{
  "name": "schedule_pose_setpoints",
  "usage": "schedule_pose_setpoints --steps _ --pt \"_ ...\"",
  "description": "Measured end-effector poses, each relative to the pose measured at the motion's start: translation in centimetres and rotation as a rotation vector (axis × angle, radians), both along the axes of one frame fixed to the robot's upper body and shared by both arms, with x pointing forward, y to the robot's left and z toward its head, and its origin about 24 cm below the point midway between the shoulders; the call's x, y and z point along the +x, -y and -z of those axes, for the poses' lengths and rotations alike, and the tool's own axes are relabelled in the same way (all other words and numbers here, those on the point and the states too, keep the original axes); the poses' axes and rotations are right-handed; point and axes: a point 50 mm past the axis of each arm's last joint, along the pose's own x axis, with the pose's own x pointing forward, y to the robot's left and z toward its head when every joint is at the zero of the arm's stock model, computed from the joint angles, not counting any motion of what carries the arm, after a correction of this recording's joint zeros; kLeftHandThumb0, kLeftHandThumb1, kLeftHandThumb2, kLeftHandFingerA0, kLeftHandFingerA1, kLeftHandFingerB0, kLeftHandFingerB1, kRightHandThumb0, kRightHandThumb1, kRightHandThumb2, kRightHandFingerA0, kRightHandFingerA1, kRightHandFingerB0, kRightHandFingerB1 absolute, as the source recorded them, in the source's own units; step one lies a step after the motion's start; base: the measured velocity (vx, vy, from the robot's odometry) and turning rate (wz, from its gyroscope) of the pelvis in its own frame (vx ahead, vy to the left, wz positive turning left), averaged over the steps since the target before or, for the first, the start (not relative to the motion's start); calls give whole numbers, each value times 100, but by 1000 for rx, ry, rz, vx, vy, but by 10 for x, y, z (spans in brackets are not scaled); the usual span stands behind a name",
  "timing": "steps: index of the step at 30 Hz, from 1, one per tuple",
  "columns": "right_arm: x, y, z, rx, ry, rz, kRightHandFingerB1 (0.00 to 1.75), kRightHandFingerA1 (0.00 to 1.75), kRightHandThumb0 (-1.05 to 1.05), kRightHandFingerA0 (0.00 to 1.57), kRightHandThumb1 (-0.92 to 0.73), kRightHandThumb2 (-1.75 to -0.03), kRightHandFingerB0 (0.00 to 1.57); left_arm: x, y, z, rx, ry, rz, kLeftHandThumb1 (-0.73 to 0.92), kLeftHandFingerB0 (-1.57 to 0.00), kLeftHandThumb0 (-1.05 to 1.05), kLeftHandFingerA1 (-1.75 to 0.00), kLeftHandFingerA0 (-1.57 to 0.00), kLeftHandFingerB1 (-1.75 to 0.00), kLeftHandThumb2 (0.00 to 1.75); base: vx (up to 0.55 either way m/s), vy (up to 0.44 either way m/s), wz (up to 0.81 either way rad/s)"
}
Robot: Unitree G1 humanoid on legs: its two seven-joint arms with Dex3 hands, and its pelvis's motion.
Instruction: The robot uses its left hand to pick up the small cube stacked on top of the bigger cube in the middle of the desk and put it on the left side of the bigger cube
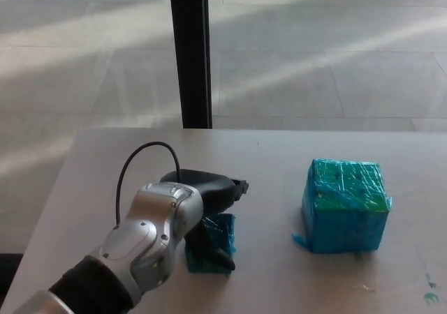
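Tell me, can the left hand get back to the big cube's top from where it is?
Probably yes: the left hand sits over the small cube, and bare desk lies between it and the big cube.

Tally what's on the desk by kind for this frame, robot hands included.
Bigger cube: 1
Small cube: 1
Robot hand over the desk: 1, the left robot hand
Total: 3

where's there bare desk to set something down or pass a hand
Free: the strip between the small cube and big cube, and the far desk behind both. Crowded: the near left, where the left hand covers the small cube.
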Motion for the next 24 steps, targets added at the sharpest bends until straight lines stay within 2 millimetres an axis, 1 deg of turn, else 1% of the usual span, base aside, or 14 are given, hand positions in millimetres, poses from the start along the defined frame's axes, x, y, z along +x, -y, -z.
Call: schedule_pose_setpoints --steps 3,4,5,6,9,10,15,16,17,18,19,22,23,24 --pt "-1 0 0 -1 -1 2 77 104 -87 53 -59 -63 53 -2 0 -4 -17 6 4 57 0 -105 0 0 0 61 0 0 0" --pt "-1 0 0 -2 -1 2 75 93 -82 57 -42 -102 53 -2 0 -6 -24 10 5 47 0 -105 -1 0 0 75 0 0 0" --pt "-1 0 0 -2 -1 1 75 102 -85 51 -58 -62 54 -3 -1 -8 -40 15 2 48 0 -105 0 0 0 74 0 0 0" --pt "-1 0 0 -2 -1 1 76 93 -83 57 -42 -101 54 -3 -2 -12 -59 22 -5 49 0 -105 0 0 0 74 0 0 0" --pt "-1 0 0 -2 0 1 77 96 -86 58 -41 -100 56 -3 -15 -27 -129 58 -37 54 0 -100 -16 0 0 100 0 0 0" --pt "-2 0 1 -2 -1 1 76 102 -85 53 -57 -62 55 -2 -23 -34 -162 77 -58 51 0 -96 -22 0 0 99 0 0 0" --pt "-3 0 1 -2 -4 2 75 103 -84 53 -57 -62 55 -1 -63 -55 -272 141 -165 52 0 -95 -30 0 0 98 0 0 0" --pt "-3 0 1 -2 -4 2 75 94 -82 59 -42 -101 54 -1 -68 -57 -282 146 -179 53 0 -97 -29 0 0 99 0 0 0" --pt "-3 0 1 -2 -4 2 75 94 -82 59 -42 -101 54 -1 -81 -62 -310 161 -216 53 0 -97 -29 0 0 99 0 0 0" --pt "-3 0 1 -2 -4 2 76 105 -87 53 -60 -57 57 -2 -89 -64 -326 169 -236 55 0 -98 -30 0 0 97 0 0 0" --pt "-3 0 1 -2 -4 2 76 93 -83 53 -40 -99 56 -2 -94 -66 -337 176 -252 52 0 -94 -25 0 0 95 0 0 0" --pt "-3 0 1 -2 -4 2 78 105 -85 51 -58 -63 54 -7 -125 -73 -394 207 -335 50 0 -88 -51 -10 -10 74 0 0 0" --pt "-3 0 1 -2 -5 2 81 108 -88 50 -56 -63 51 -8 -134 -73 -409 211 -362 51 -1 -80 -58 -47 -16 88 0 0 0" --pt "-3 0 1 -2 -5 2 81 108 -88 50 -57 -63 50 -10 -143 -73 -422 215 -390 49 -1 -81 -54 -31 -16 89 0 0 0"
